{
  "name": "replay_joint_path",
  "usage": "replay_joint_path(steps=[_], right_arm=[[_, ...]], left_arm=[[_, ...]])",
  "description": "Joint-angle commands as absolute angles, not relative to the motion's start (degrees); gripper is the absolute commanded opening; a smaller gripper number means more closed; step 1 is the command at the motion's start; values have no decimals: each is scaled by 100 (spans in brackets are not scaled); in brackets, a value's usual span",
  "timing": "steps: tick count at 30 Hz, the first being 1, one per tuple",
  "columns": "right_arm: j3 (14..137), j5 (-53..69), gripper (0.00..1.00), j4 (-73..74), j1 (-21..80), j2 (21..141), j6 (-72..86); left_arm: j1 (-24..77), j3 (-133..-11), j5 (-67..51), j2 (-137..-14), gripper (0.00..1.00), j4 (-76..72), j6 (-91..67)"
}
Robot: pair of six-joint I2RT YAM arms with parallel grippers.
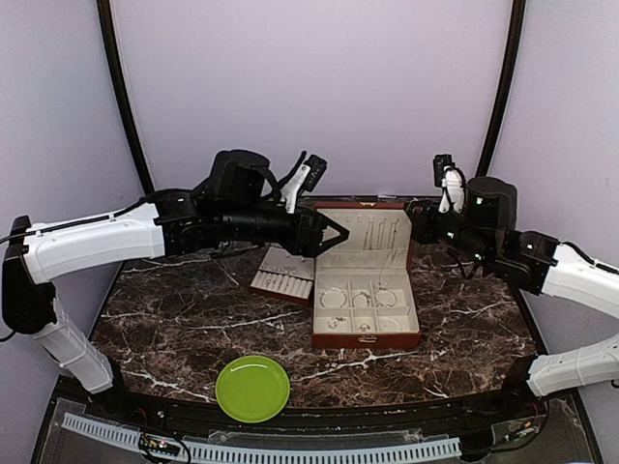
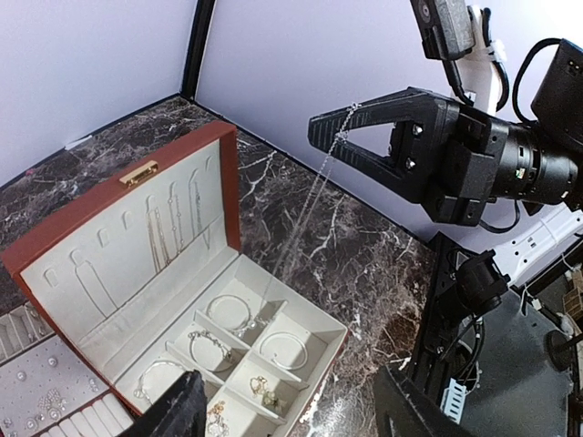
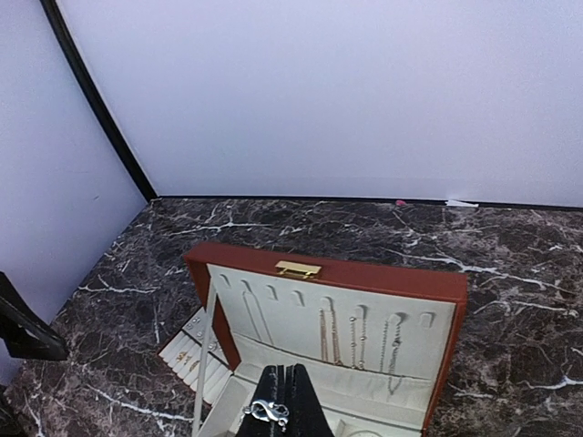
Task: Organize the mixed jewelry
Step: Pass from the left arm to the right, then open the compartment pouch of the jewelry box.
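Currently we judge the necklace-hanging step in hand. The right hand (image 2: 316, 127) is clamped on the thin silvery chain (image 2: 318, 187), which dangles over the open reddish-brown jewelry box (image 1: 366, 340). The left hand (image 2: 293, 405) stands apart, empty. Next, we must bring the chain's end to a free lid hook. We read no writing.
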State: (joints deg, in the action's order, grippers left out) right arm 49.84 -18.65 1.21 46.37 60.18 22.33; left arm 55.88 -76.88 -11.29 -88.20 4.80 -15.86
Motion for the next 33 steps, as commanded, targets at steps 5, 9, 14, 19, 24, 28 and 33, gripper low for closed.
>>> replay_joint_path(steps=[5, 9, 14, 19, 24, 28, 33], right_arm=[[4864, -1239, 0, 492, 3952, 5801, 2094], [4852, -862, 0, 589, 3665, 5779, 2006], [4906, -495, 0, 745, 3337, 5761, 1892], [4875, -198, 0, 759, 3069, 5730, 1928], [4804, -27, 0, 689, 2855, 5822, 2012], [4827, 308, 0, 617, 2681, 5953, 2054], [4990, 630, 0, 600, 2559, 6176, 2079]], left_arm=[[5215, -8522, -1397, -9575, 63, 1087, -983], [5109, -8823, -1548, -9892, 59, 1285, -214], [4980, -8832, -1720, -10158, 55, 1285, 789], [4806, -8662, -1398, -10537, 50, 1007, 1511], [4780, -8868, -973, -10980, 45, 932, 2134], [4784, -8858, -727, -11174, 42, 615, 2477], [4804, -8791, -458, -11285, 40, 294, 2730]])
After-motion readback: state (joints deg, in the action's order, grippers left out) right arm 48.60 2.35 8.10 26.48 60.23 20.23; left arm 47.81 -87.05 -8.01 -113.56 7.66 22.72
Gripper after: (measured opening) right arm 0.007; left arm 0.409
